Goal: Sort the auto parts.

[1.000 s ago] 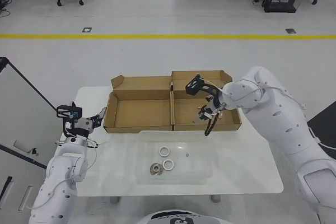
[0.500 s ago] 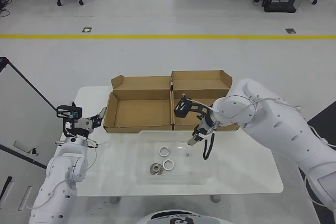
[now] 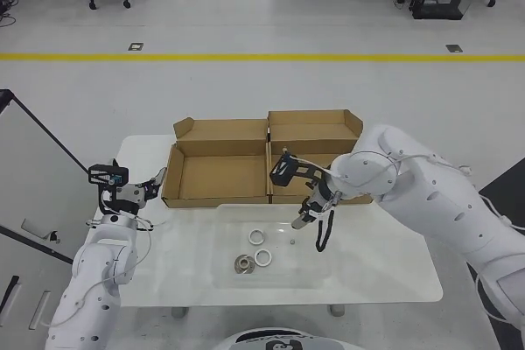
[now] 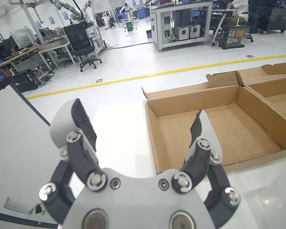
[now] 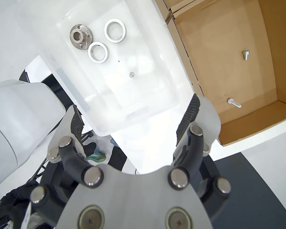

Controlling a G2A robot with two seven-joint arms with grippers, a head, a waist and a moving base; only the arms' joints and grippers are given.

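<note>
Along the far side of the white table [image 3: 394,262], two shallow brown cardboard boxes with flaps open, touching side by side: left cardboard box [image 4: 217,129] and right cardboard box [image 5: 228,36]. On the right box's floor, a small silver bolt [image 5: 245,54] and a second silver bolt [image 5: 234,102], well apart. Just in front of the boxes, a clear plastic tray [image 5: 62,77]. Inside it, a grey flanged metal hub [image 5: 87,36] close against a wide silver ring [image 5: 90,53]; a second silver ring [image 5: 106,30] just beside them; a tiny silver screw [image 5: 131,74] lying apart, nearer the right box. Above the tray's side nearest that box, the right gripper [image 5: 134,106]: jaws spread wide, gripping nothing. By the table's left edge, near the left box's outer wall, the left gripper [image 4: 138,113]: raised off the surface, jaws wide apart too, holding nothing.
</note>
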